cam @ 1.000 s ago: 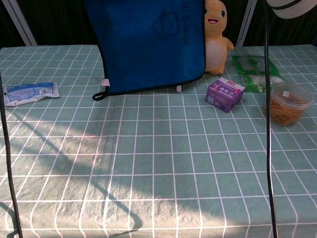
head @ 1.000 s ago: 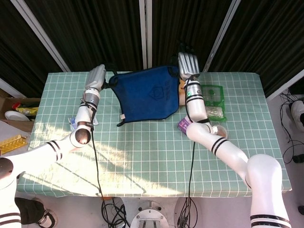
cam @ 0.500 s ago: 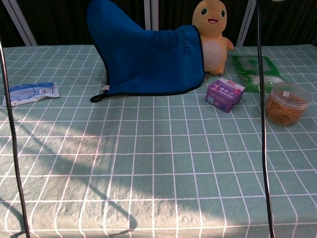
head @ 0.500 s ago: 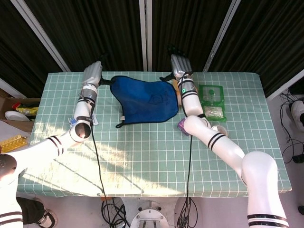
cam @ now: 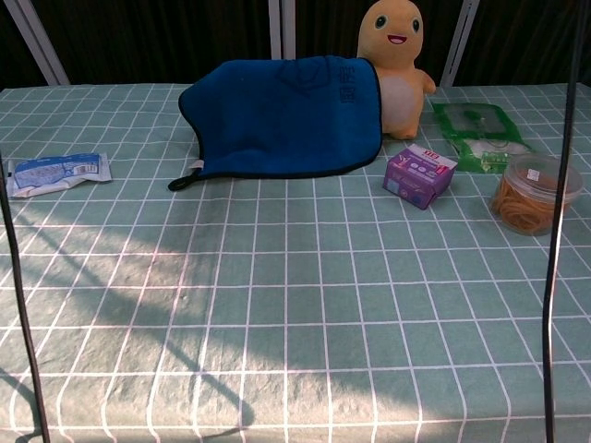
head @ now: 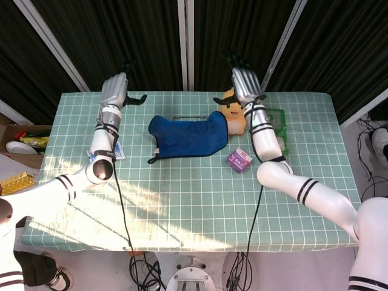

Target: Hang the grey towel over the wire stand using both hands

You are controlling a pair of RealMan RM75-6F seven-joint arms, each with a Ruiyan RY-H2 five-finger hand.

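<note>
The towel (head: 189, 136) is dark blue with a black edge and a hanging loop. It lies draped in a hump at the back middle of the table, and in the chest view the towel (cam: 286, 115) forms a low tent. Only a thin wire bar of the stand (head: 189, 117) shows behind it; the rest is hidden under the cloth. My left hand (head: 115, 90) hovers up and left of the towel, fingers apart, holding nothing. My right hand (head: 245, 85) is raised behind the plush toy, fingers spread and empty. Neither hand appears in the chest view.
An orange plush toy (cam: 397, 55) stands against the towel's right side. A purple box (cam: 420, 175), a green packet (cam: 476, 129) and a tub of rubber bands (cam: 531, 194) sit to the right. A blue-white sachet (cam: 55, 173) lies at the left. Black cables (cam: 554, 277) hang down in front.
Both hands let go of the towel's top corners and drew apart. The towel dropped from hanging spread in the air to a low hump over the stand.
</note>
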